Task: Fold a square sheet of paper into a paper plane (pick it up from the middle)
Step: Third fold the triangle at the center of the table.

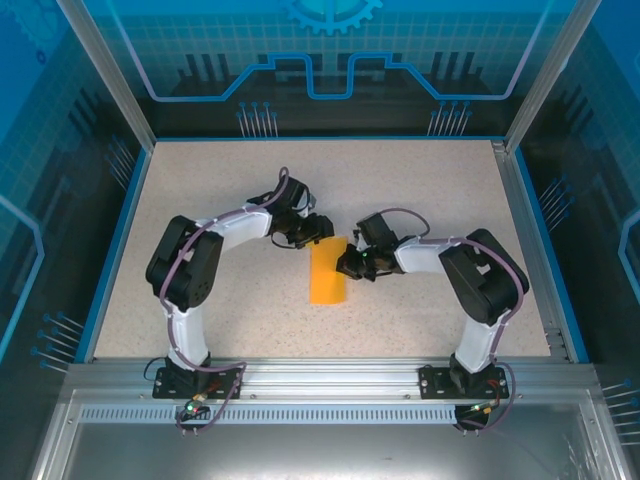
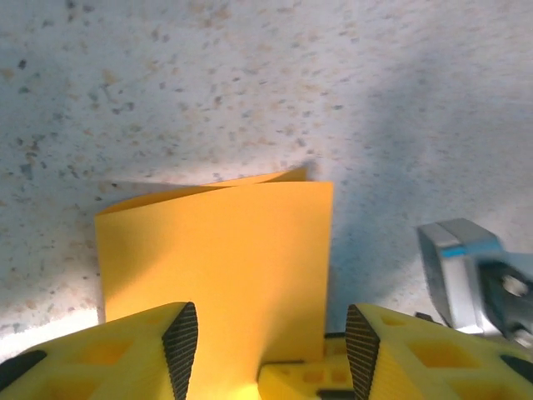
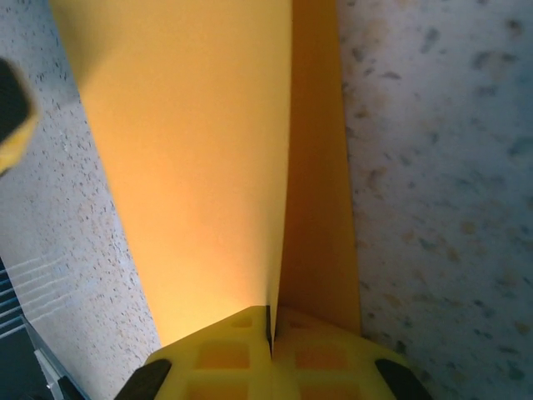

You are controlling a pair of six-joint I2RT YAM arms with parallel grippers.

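The square sheet of paper is bright orange and lies mid-table, folded in half into a narrow rectangle. My right gripper comes in from the right and is shut on the raised upper layer's edge. That layer lifts off the lower one. My left gripper hovers open over the sheet's far end, its ribbed pads apart above the paper, nothing held between them. The paper plane is not yet made.
Speckled beige table with a blue rim and aluminium frame posts round it. The right arm's grey wrist part sits close beside my left fingers. Both arm bases stand at the near edge.
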